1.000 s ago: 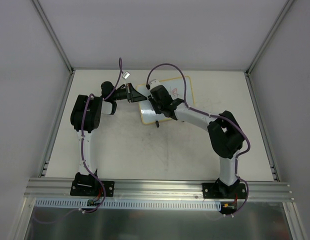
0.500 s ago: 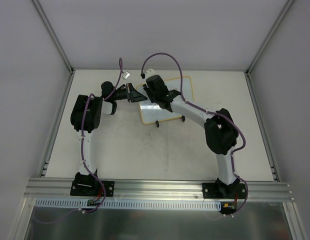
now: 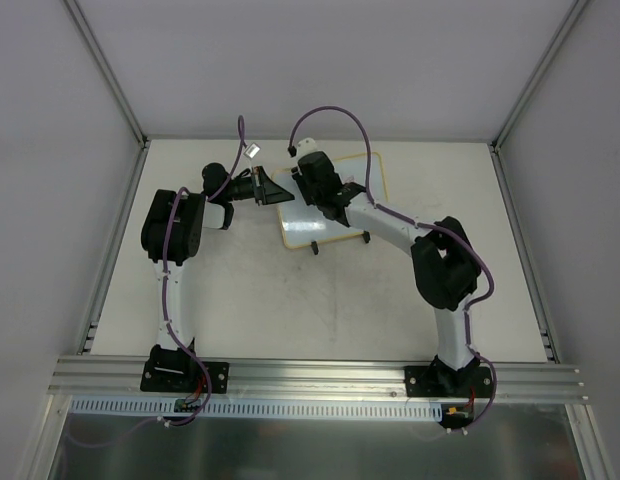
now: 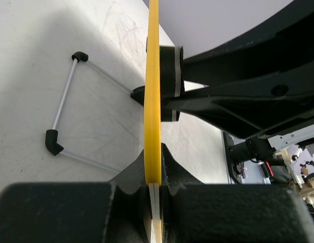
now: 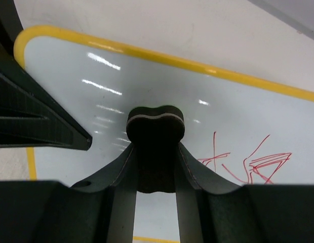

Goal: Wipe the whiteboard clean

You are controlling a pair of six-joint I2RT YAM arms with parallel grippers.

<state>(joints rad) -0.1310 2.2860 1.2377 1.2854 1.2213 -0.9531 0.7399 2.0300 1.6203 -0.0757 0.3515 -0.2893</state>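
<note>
While the left fingers (image 4: pixel 130 181) sit clamped on the whiteboard (image 3: pixel 302 228) rim, at the far middle of the worktop (image 3: pixel 290 300), the right fingers (image 5: pixel 120 169) pinch a black eraser (image 5: pixel 156 121) against its face, just beside red scribbles (image 5: pixel 250 164).

**Fig. Enclosed work cell, top view.**
Off-white tabletop (image 3: pixel 290 300), faintly scuffed nr centre, w/ pale grey wall panels (image 3: pixel 50 200) at left, far & right. Aluminium posts (image 3: pixel 105 70) at far corners. Aluminium rail (image 3: pixel 320 375) along near edge, w/ slotted strip (image 3: pixel 310 408) & metal sheet (image 3: pixel 290 445) nearer still. Light even, diffuse.
</note>
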